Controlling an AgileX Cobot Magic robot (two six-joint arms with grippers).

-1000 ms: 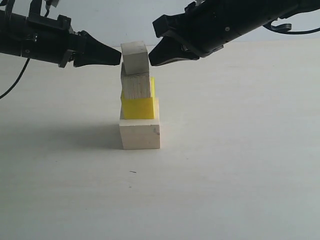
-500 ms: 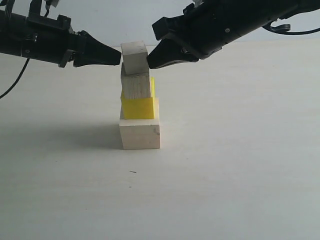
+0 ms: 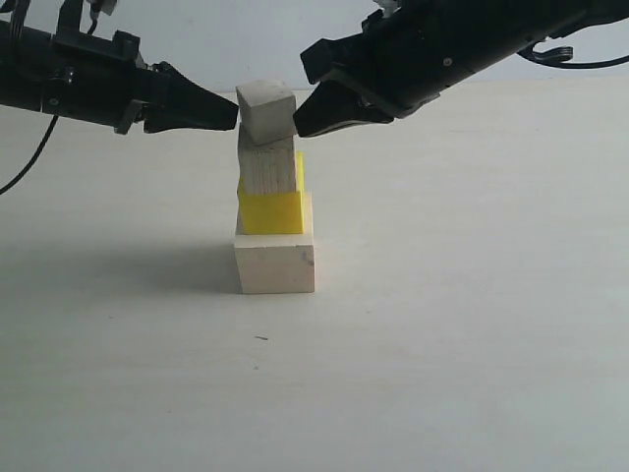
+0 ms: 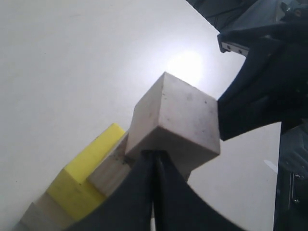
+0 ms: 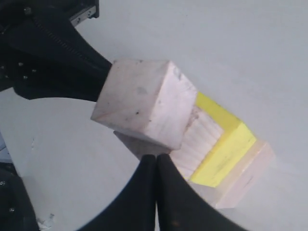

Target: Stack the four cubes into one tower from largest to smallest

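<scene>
Overview of the tabletop, pale and matt, as I see it from the exterior camera. The left arm and right arm, both black, reach in from opposite sides at the height of the top of the tower. A dark cable droops from the left arm.

The tower stands near the middle of the tabletop, four cubes high:
- The big pale wood cube rests on the table as the base.
- The yellow cube sits on it, set toward its left edge.
- The smaller pale wood cube sits on the yellow one, leaving a thin yellow strip showing to its right.
- The tiny pale wood cube is on top, twisted so that one vertical edge faces partly toward the camera.

The left gripper has its jaws pressed together into one point and grasps nothing. Its tip touches the left face of the tiny cube. The right gripper is likewise closed to a point and empty, and its tip touches the lower right side of the same cube. The top cube is thus flanked on both sides, and each arm bars the approach from its own side.

In each wrist view the closed fingers cover part of the lower cubes, and the opposite gripper looms dark just behind the tiny cube. A small dark speck lies on the table in front of the base.
</scene>
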